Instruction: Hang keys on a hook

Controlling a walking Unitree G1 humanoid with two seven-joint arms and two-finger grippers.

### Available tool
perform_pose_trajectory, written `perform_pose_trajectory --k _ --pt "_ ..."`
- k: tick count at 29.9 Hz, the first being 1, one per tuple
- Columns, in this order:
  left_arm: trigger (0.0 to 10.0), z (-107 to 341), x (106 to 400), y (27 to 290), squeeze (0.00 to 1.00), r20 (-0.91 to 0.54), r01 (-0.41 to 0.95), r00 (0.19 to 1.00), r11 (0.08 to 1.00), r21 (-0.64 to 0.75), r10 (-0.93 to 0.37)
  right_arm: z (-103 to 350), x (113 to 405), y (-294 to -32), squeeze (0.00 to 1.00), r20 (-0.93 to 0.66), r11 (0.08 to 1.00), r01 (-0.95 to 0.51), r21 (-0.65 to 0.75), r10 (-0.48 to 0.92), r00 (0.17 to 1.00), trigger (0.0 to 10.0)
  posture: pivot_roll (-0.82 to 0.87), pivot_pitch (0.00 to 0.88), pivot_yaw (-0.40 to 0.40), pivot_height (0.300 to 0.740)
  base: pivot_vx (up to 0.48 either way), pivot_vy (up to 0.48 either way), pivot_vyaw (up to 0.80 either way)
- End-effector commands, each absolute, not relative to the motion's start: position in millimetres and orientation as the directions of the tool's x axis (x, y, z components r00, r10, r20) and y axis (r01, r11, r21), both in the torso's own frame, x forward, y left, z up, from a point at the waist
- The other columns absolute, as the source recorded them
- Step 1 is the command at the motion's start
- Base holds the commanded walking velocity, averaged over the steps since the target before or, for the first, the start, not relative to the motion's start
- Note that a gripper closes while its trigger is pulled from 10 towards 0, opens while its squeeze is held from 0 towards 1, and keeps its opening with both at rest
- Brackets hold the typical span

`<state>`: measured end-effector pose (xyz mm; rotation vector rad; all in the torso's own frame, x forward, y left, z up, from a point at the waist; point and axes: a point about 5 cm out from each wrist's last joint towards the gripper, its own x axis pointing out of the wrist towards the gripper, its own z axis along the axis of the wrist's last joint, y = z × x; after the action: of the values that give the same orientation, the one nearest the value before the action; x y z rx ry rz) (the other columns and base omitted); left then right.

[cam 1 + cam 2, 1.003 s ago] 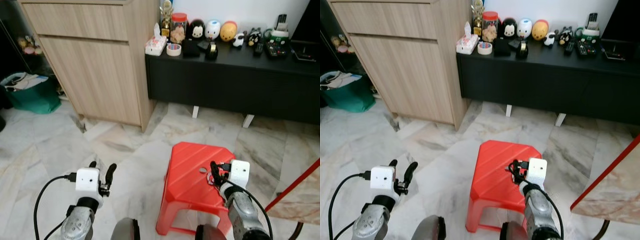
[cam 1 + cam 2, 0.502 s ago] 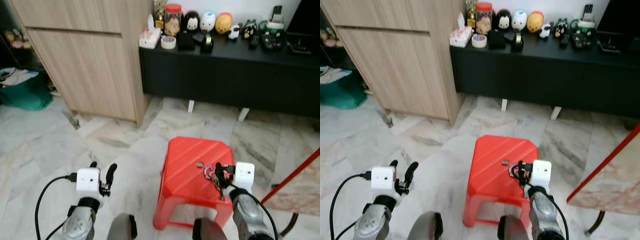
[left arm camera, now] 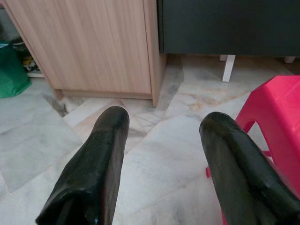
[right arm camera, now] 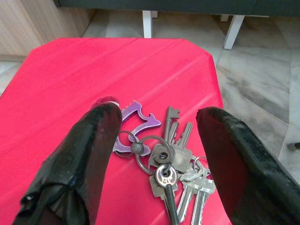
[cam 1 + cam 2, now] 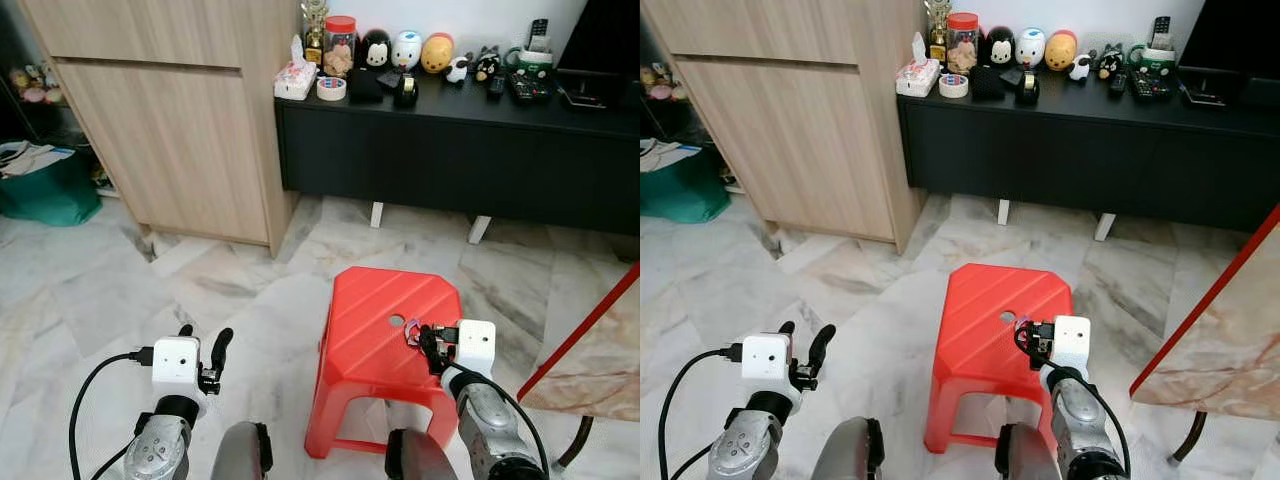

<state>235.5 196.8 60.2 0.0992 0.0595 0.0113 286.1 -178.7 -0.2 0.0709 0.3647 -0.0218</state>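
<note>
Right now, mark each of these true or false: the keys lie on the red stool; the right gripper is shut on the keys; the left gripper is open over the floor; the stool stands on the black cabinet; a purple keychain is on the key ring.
1. The keys lie on the red stool. True.
2. The right gripper is shut on them. False: its fingers stand open on either side of the keys.
3. The left gripper is open over the marble floor. True.
4. The stool stands on the black cabinet. False: it stands on the floor before it.
5. A purple keychain is on the ring. True.
</note>
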Motion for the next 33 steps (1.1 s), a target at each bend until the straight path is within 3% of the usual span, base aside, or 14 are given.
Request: perform_pose_trajectory --k 1,11,26,33 --pt "10.0 58.0 236.2 198.5 0.0 -0.074 -0.005 0.997 0.993 0.12 0.014 1.6 289.2 -176.2 0.0 -0.36 0.998 0.02 0.067 0.005 0.933 10.0 0.07 0.045 -0.016 0.595 0.255 0.0 0.0" --pt "10.0 59.6 240.8 197.2 0.0 -0.062 -0.005 0.998 0.994 0.11 0.012 3.3 291.2 -171.8 0.0 -0.356 0.999 -0.036 0.025 0.043 0.933 10.0 0.07 0.044 -0.021 0.595 0.261 0.0 0.05" --pt "10.0 59.9 242.1 198.6 0.0 -0.06 -0.002 0.998 0.994 0.112 0.009 1.7 289.9 -177.4 0.0 -0.367 0.999 0.016 0.045 0.002 0.93 10.0 0.07 0.049 -0.021 0.595 0.085 0.0 0.12" --pt "10.0 59.5 242.4 197.1 0.0 -0.062 0.006 0.998 0.994 0.112 0.001 0.9 289.6 -179.6 0.0 -0.376 0.999 0.031 0.043 -0.013 0.926 10.0 0.07 0.048 -0.023 0.595 0.349 0.0 0.0"
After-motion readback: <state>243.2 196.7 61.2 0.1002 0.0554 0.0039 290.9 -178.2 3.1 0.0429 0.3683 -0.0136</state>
